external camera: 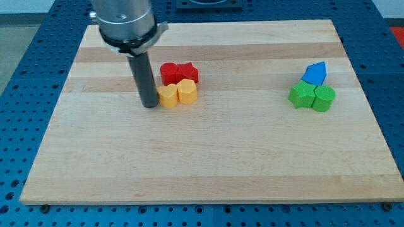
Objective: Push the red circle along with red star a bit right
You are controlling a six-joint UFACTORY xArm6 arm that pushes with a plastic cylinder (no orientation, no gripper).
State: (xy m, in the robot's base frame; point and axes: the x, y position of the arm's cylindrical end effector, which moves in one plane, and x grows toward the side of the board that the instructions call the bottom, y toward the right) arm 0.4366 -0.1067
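Your wooden board (208, 157) lies flat on a blue perforated table (25, 75), and the arm's grey housing (124, 22) hangs over the board's top-left area, close to the top edge. From it a dark rod (144, 75) drops straight to the wood. There is no hand to open or close here, only my tip (150, 105), which rests on the board touching, or just beside, the left side of a yellow block (167, 96).

That yellow block sits against a second yellow block (187, 91) on its right; the left one is a heart, the right one a hexagon. Directly behind the pair, toward the top edge, you find the task's two pieces: the red circle (168, 72) on the left, touching the red star (187, 73) on the right, both left of centre in the board's upper half.

What matters for you: the red pair lies up and to the right of my tip, with its long axis running left to right. A straight rightward push from here would likely catch the yellow blocks; the tip probably needs to stand left of the circle first.

Near the right edge, a blue block (315, 73) touches two green blocks (312, 96), well apart from the work.
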